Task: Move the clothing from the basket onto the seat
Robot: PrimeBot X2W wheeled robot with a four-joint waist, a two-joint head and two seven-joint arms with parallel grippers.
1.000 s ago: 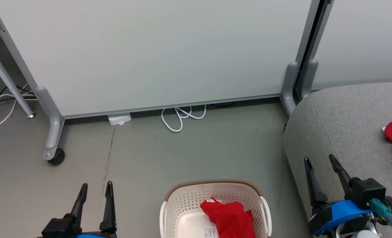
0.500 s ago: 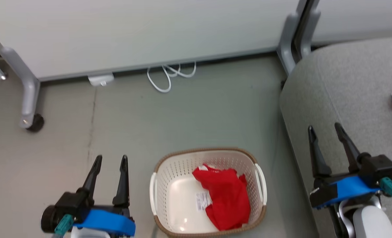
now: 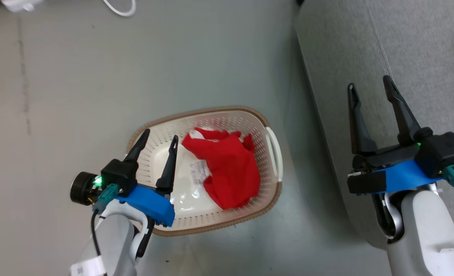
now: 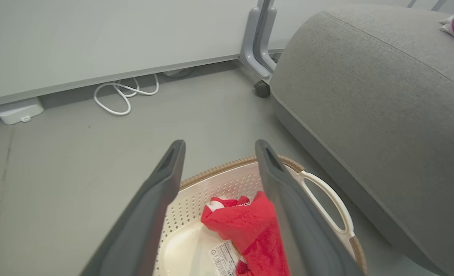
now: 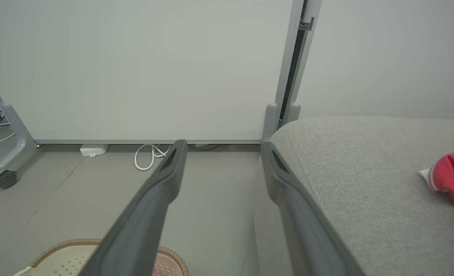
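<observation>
Lower middle of the head view: a crumpled bright red soft fabric garment (image 3: 227,172) with white trim and a small white label, lying in the right half of the cream-white perforated plastic laundry basket (image 3: 227,108) with the brown woven-look rim. Around it, bare grey floor (image 3: 77,76). Just to the right, the large grey woven-fabric sofa cushion (image 3: 422,57), taking up the right side of the frame. On that cushion, at the far right edge of the right wrist view, a second red garment (image 5: 453,176).

Over the basket's left half, the left two-fingered dark gripper (image 3: 161,135), fingers apart, nothing between them, beside the garment and not touching it. At the right of the head view, the right gripper (image 3: 368,82), likewise spread and empty, over the cushion's near edge.

Looks like the reach for the garment in the basket, grasp not yet made. Calls next for shifting the left gripper toward frame right, lowering onto the bunched cloth and closing on a thick fold, clear of the perforated wall.
</observation>
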